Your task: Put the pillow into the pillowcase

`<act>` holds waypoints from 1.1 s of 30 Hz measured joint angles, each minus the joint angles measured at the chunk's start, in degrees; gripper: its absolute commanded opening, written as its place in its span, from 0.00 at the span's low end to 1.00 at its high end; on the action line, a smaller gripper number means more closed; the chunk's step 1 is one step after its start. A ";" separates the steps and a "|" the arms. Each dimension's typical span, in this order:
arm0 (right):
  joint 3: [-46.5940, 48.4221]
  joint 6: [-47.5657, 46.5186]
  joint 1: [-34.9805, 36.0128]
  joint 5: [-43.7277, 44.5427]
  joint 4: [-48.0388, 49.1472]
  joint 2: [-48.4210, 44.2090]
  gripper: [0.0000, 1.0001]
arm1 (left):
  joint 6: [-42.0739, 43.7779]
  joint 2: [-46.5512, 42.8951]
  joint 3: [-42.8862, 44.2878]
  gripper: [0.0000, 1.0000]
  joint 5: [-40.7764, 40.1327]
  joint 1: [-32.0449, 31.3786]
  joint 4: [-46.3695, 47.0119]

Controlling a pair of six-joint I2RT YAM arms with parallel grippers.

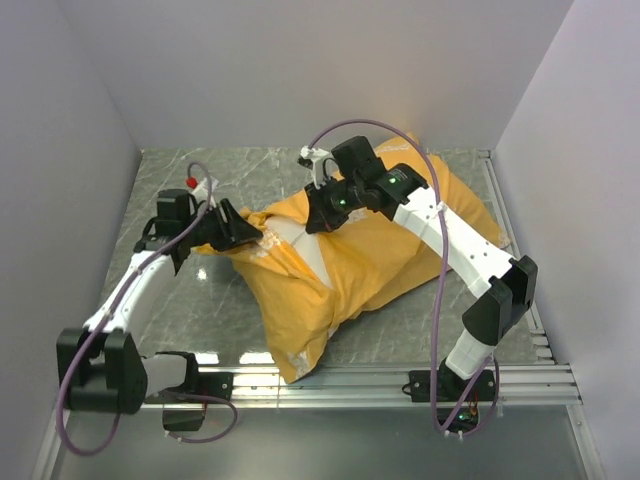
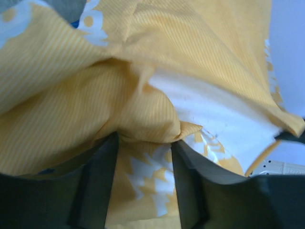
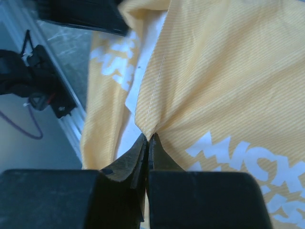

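Pinching the ribbed orange-yellow pillowcase [image 3: 228, 71], right jaws clamp tight; left jaws gape around a crumpled fold.

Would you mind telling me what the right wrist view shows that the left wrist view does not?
Only the right wrist view: a black mount and a purple cable by the metal rail. Only the left wrist view: the bunched cloth between the left gripper's parted fingertips. Both: the orange-yellow pillowcase with white print, and some of the white pillow.
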 measured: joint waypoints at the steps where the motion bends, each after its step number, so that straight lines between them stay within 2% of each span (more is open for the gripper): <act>1: -0.15 0.11 0.28 -0.90 0.07 -0.02 0.00 | -0.17 2.21 -0.09 0.57 -0.13 -0.90 0.68; 3: -1.64 0.22 1.07 -2.01 0.24 -0.02 0.01 | -0.87 4.63 -0.76 0.57 -0.07 -2.16 2.14; 5: -4.33 0.24 1.88 -2.73 0.39 0.02 0.07 | -1.29 4.98 -1.81 0.57 0.15 -2.89 3.43; 13: -6.49 0.28 3.23 -2.49 -0.55 5.18 0.21 | -0.81 1.03 -2.10 0.65 0.00 -3.74 4.37; 14: -6.49 0.35 3.26 -1.88 -0.57 5.49 0.31 | -0.70 0.90 -2.10 0.65 -0.42 -4.07 4.33; 17: -5.88 1.14 3.41 0.48 -0.94 5.92 0.44 | -0.28 0.96 -2.10 0.65 -2.73 -5.77 3.74; 19: -4.33 1.53 3.56 2.12 -1.51 6.34 0.44 | -0.07 1.40 -2.10 0.60 -3.98 -6.82 3.45; 20: -3.41 1.75 3.61 2.91 -1.55 6.60 0.41 | 0.09 1.70 -2.10 0.56 -4.55 -7.17 3.30; 21: -2.62 1.90 3.61 3.48 -1.55 6.86 0.39 | 0.13 2.38 -2.10 0.46 -5.09 -7.45 3.02; 23: -1.44 2.32 3.72 4.61 -1.60 7.37 0.33 | 0.22 3.50 -2.10 0.36 -6.10 -7.61 2.38; 24: -1.07 2.38 3.72 5.05 -1.62 7.56 0.26 | 0.48 3.93 -2.10 0.27 -6.38 -7.61 2.08; 25: -0.81 2.56 3.72 5.46 -1.75 7.72 0.16 | 0.55 4.11 -2.08 0.23 -6.62 -7.61 1.64; 26: -0.48 2.54 3.74 5.92 -1.95 7.91 0.00 | 0.98 4.15 -2.03 0.20 -6.71 -7.61 1.18; 27: 0.04 2.38 3.76 6.40 -2.23 8.13 0.00 | 1.36 4.11 -1.88 0.13 -6.69 -7.61 0.74; 30: 1.95 2.75 3.85 7.28 -2.97 8.79 0.00 | 2.03 3.19 -1.49 0.03 -6.10 -7.61 0.17; 33: 3.91 2.64 3.87 7.32 -3.39 8.92 0.00 | 2.93 0.79 -1.49 0.01 -4.81 -7.61 0.11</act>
